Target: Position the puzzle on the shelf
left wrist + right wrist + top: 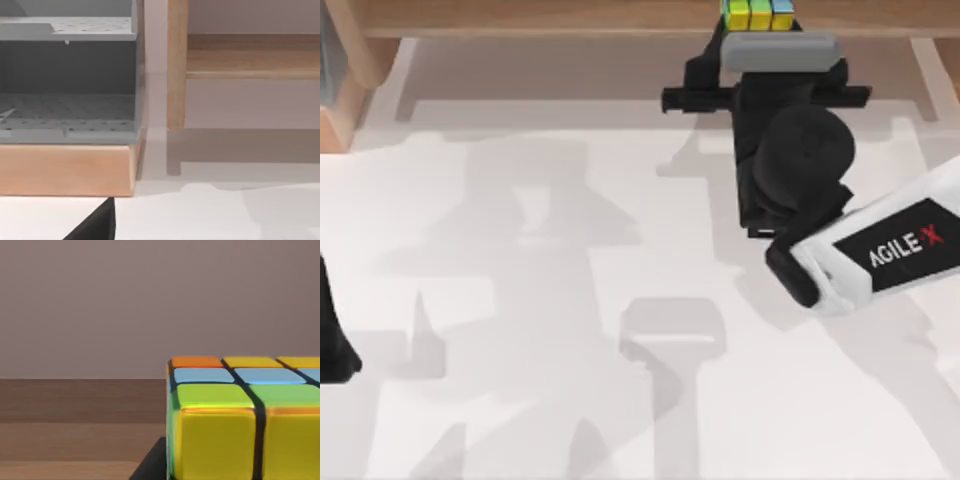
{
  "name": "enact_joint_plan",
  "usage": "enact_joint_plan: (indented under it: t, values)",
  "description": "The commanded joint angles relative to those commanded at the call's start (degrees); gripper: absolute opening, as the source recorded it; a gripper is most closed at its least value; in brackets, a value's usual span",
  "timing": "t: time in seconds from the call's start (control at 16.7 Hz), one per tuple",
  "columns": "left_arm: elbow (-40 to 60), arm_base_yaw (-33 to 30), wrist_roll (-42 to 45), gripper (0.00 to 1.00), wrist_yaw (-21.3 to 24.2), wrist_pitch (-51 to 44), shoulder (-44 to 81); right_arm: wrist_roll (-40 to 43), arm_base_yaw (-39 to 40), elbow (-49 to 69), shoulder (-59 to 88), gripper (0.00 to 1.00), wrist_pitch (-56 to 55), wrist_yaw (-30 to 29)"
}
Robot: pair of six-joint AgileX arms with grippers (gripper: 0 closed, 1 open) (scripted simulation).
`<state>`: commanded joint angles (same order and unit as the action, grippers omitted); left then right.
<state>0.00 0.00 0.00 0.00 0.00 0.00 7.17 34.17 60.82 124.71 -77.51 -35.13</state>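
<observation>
Right end effector [757, 42] is reached out to the far edge of the desk [520, 330], its tip at the shelf [570, 18]; whether the jaws clamp the puzzle [757, 14] or have let go, I cannot tell. Left end effector [332, 330] parked at the desk's left edge, state not readable.

Puzzle sits at the shelf's front edge, right of centre in the top view. Right wrist view: cube [240, 425] close up, yellow, green, blue and orange squares, wooden board [75, 440] running beneath and behind it. It looks level with the board; contact underneath cannot be confirmed.

Step in hand, by my reading: set down and release. To do it well: keep the cube square and flat, ease it fully over the board away from the lip, open gently, back straight out without dragging it.

Beyond, left wrist view: shelf upright [176, 65], grey rack [67, 75] beside it.
</observation>
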Motion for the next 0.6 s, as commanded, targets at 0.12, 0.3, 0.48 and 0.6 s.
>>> enact_joint_plan:
  t: [0.12,0.3,0.48,0.6]
  values:
    - [0.00,0.00,0.00,1.00,0.00,0.00,0.00,0.03,-0.20,0.71,0.55,0.00,0.65,0.19]
    - [0.00,0.00,0.00,1.00,0.00,0.00,0.00,-0.14,-1.65,5.58,2.59,0.00,3.44,1.10]
    - [0.00,0.00,0.00,1.00,0.00,0.00,0.00,-0.52,-3.37,11.59,4.51,0.00,6.00,2.20]
    - [0.00,0.00,0.00,1.00,0.00,0.00,0.00,-0.67,-4.27,14.61,5.96,0.00,7.95,2.90]
